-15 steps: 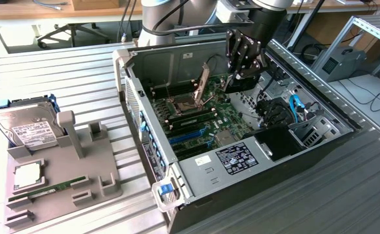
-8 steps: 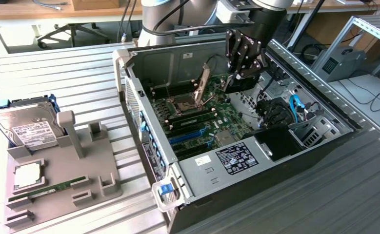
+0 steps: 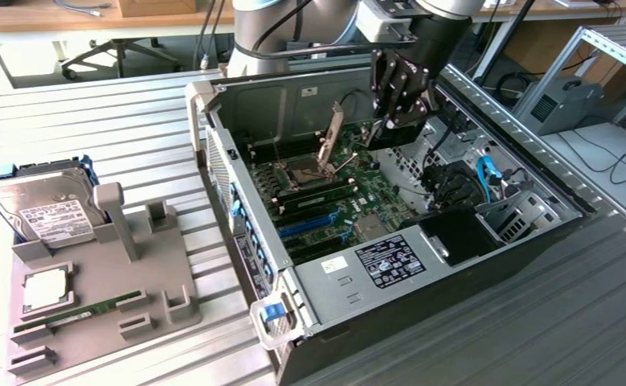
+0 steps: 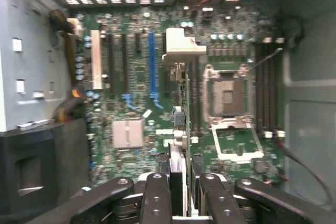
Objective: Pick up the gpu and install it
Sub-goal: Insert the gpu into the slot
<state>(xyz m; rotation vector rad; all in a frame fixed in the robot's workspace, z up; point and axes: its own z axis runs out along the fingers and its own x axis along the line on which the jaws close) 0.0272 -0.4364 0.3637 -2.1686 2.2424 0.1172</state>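
GPU, a thin dark circuit card with a silver metal end bracket (image 3: 337, 127), hangs edge-down inside the open grey computer case (image 3: 324, 277), above its green motherboard (image 4: 136, 77), pinched between the black fingers (image 4: 157, 198) of the gripper (image 3: 398, 121). On the worktop (image 3: 98, 112), a grey holder tray (image 3: 162, 265) carries a silver hard drive (image 3: 45, 211) and a green memory stick (image 3: 82, 312).

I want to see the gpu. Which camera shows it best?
The exterior view: the gpu hangs edge-down from the gripper over the open computer case, silver bracket showing. The wrist view sees just its thin edge between the fingers.
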